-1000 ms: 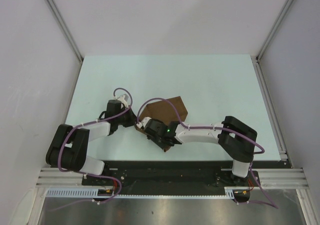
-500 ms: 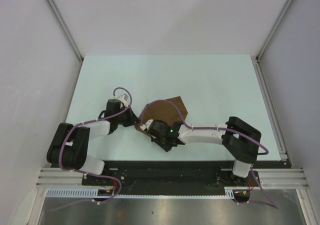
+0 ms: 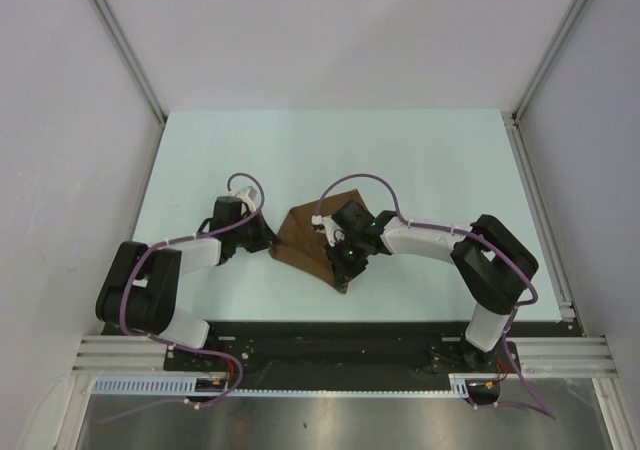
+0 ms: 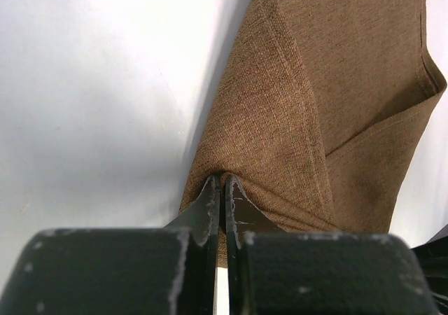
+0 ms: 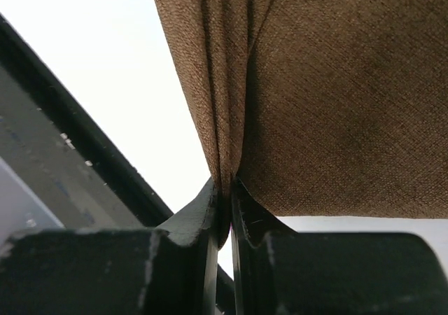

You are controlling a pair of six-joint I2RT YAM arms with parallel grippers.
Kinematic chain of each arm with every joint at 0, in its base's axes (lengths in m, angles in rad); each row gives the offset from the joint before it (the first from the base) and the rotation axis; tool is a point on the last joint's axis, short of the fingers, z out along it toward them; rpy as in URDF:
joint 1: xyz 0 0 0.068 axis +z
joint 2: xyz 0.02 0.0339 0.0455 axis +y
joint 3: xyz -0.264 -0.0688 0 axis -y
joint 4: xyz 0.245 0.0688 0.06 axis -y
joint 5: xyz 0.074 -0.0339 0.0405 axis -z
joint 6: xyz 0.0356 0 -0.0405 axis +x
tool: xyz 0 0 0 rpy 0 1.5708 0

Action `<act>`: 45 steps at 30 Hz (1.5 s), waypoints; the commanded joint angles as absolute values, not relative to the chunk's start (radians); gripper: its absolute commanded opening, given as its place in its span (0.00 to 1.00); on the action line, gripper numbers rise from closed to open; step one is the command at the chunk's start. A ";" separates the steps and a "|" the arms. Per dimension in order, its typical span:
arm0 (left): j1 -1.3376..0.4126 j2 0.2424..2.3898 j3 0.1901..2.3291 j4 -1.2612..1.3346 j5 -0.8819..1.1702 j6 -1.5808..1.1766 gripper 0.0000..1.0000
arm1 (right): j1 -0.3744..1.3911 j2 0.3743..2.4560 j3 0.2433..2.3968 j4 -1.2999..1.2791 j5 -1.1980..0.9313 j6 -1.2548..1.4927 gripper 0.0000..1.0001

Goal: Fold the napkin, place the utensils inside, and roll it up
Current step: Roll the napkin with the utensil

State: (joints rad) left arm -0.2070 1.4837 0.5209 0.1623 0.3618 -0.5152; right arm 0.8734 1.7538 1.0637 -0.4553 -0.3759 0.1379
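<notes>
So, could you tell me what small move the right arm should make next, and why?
Probably carry the pinched edge across and lay it flat: the right gripper is shut on a bunched fold of the napkin, while the left gripper pinches the opposite end.

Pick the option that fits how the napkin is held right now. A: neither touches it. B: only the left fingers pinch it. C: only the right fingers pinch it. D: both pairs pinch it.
D: the left fingers and the right fingers are each closed on a fold of the napkin in their wrist views.
</notes>
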 commanded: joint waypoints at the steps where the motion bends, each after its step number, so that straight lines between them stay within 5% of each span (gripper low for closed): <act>1: -0.186 1.508 0.545 0.132 0.282 -0.474 0.00 | 0.824 1.738 1.034 -0.453 -0.537 0.144 0.15; 5: -0.186 1.526 0.549 0.127 0.285 -0.471 0.00 | 0.804 1.769 1.031 -0.463 -0.563 0.143 0.20; 15: -0.186 1.549 0.563 0.110 0.291 -0.474 0.00 | 0.744 1.661 1.006 -0.529 -0.509 0.175 0.50; 23: -0.186 1.557 0.571 0.104 0.302 -0.479 0.00 | 0.836 1.502 1.160 -0.506 -0.394 0.175 0.59; 33: -0.186 1.563 0.578 0.098 0.307 -0.482 0.00 | 0.936 1.692 1.264 -0.224 -0.416 0.186 0.60; 45: -0.186 1.568 0.589 0.092 0.311 -0.483 0.00 | 0.917 1.862 1.331 -0.196 -0.440 0.164 0.60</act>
State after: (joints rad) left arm -0.1978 1.5311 0.5747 0.1146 0.3939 -0.5152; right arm 0.9295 1.8477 1.2743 -0.2474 -0.4206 0.1822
